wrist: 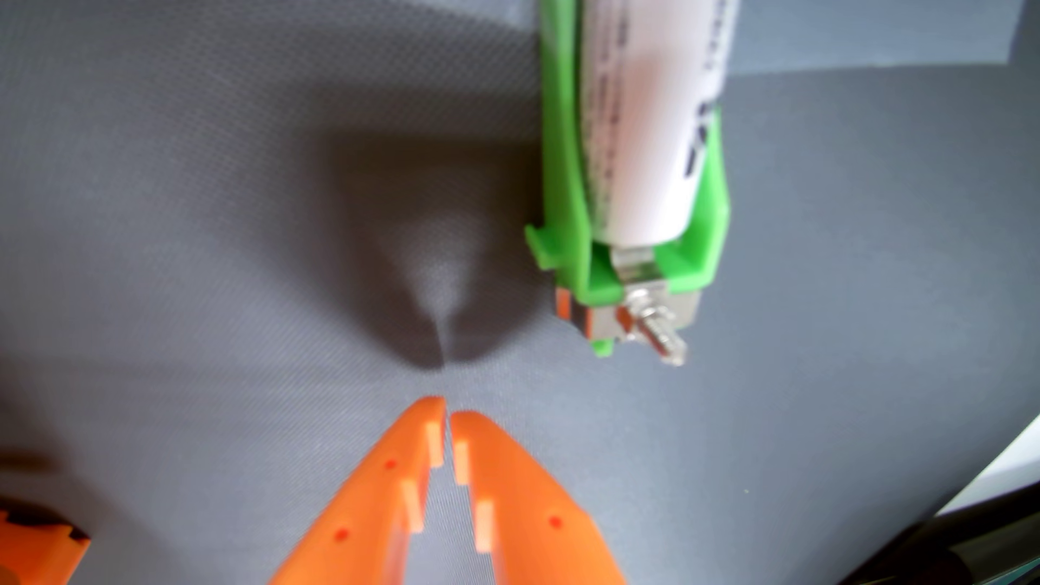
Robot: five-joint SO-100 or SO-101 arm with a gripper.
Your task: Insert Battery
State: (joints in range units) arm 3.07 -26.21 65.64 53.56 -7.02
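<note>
Wrist view, focus soft throughout.

Battery (653, 112): white cylinder with dark printed lettering, illegible through blur. Long axis running from the top edge of the picture down toward the centre, near end pointing toward the camera. Far end cut off by the top edge; polarity not determinable.

Holder (568, 169): green plastic cradle, open on its upper side, lying on the table right of centre at the far side of the visible surface. Long axis parallel to the battery. Contents: 1 battery, seated between the 2 green side walls, near end flat and just beside a metal contact tab (633, 264) at the holder's near end wall. Outside that end wall, a metal plate with a screw terminal (655, 323) protruding toward the camera, and a small orange part (563, 306) at its left corner.

Fingers (425, 450): 2, orange, entering from the bottom edge, tips clenched almost together with only a thin slit between them, grasping nothing. Positioned above bare surface, nearer than the holder and to its left, well apart from it. Shadow of the fingers cast on the surface ahead of the tips.

Table (225, 225): covered in grey woven material. Separate orange part (34, 540) at the bottom left corner, identity unclear.
</note>
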